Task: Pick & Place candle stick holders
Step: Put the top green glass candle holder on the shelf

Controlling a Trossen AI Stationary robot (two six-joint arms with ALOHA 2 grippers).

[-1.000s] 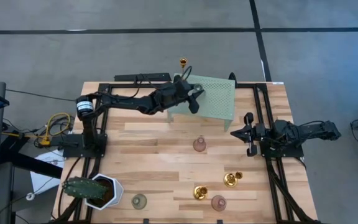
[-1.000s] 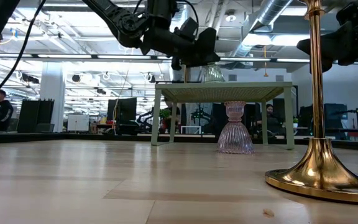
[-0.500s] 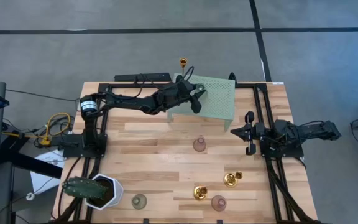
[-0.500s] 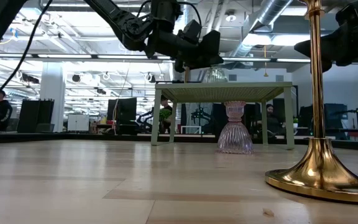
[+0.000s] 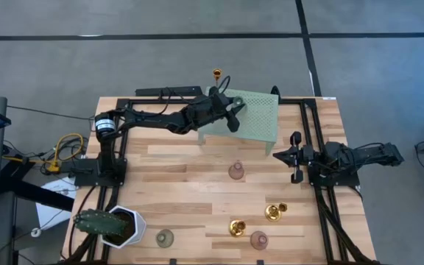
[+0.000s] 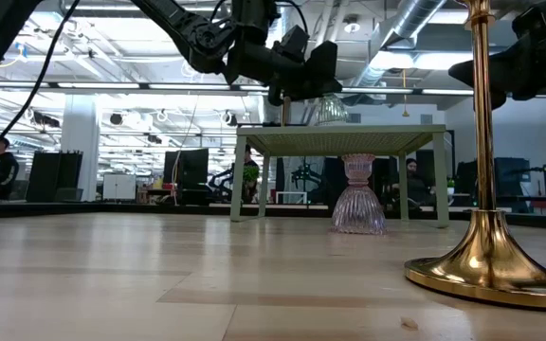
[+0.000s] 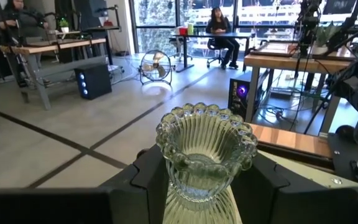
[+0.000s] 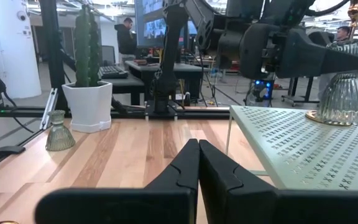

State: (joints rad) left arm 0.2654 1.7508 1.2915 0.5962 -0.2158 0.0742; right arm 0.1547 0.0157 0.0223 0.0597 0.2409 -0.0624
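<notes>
My left gripper (image 5: pixel 232 112) is shut on a pale green glassy holder (image 7: pixel 205 149) over the far left part of the mint-green perforated stand (image 5: pixel 250 118). The holder also shows in the low view (image 6: pixel 329 110) and the right wrist view (image 8: pixel 351 96). A tall thin-stemmed gold holder (image 5: pixel 217 73) stands by its base on the stand just beside it. My right gripper (image 5: pixel 277 156) is shut and empty at the table's right. Two pinkish holders (image 5: pixel 236 171) (image 5: pixel 258 239), two tall gold ones (image 5: pixel 236 227) (image 5: pixel 273 212) and a pale green one (image 5: pixel 165 237) stand on the table. My left gripper pinches the holder's ribbed neck (image 7: pixel 174 185), just under its scalloped rim, between its two fingers (image 7: pixel 151 180). The fingers come from the table's left, nearly level. The holder is upright, its base at the stand's top; whether it rests there I cannot tell.
A white pot with a green cactus (image 5: pixel 112 224) stands at the near left corner. The stand (image 6: pixel 341 140) rises on thin legs above the table, with a pinkish holder (image 6: pixel 358 197) in front of it. Dark arm mounts run along both table sides.
My left gripper has shifted a little toward the table's right over the stand, carrying the pale green holder with it; the holder stays upright. The gripper stays shut on it.
</notes>
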